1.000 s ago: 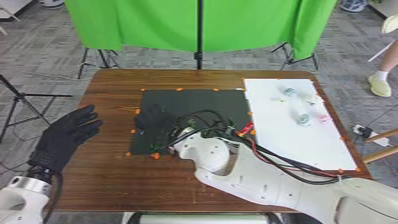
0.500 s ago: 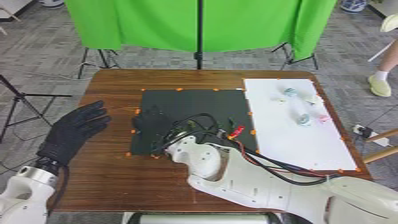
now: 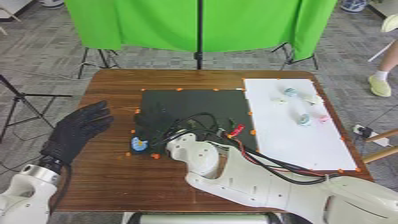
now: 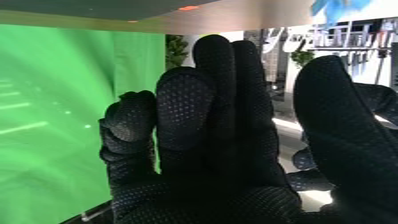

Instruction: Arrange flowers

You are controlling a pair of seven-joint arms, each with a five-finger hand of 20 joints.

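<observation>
Flower placement, dark mat — right hand (image 3: 153, 119) open, no item held.
Blue flower (image 3: 139, 144) at the mat's (image 3: 213, 100) near left corner, beside the right hand; in the right wrist view it is apart from the fingers (image 4: 185, 107), which are mostly straight with a slight bend. Left hand (image 3: 78, 131): open, fingers extended, over the left side of the wooden table (image 3: 115, 185). White board (image 3: 293, 145), right side: 5 small pastel pieces (image 3: 304, 120) — grouped toward its far half.

Right hand (image 3: 156, 120) over black mat (image 3: 200, 100), blue flower (image 3: 139, 144) (small) nearby, left hand (image 3: 75, 131) apart
</observation>
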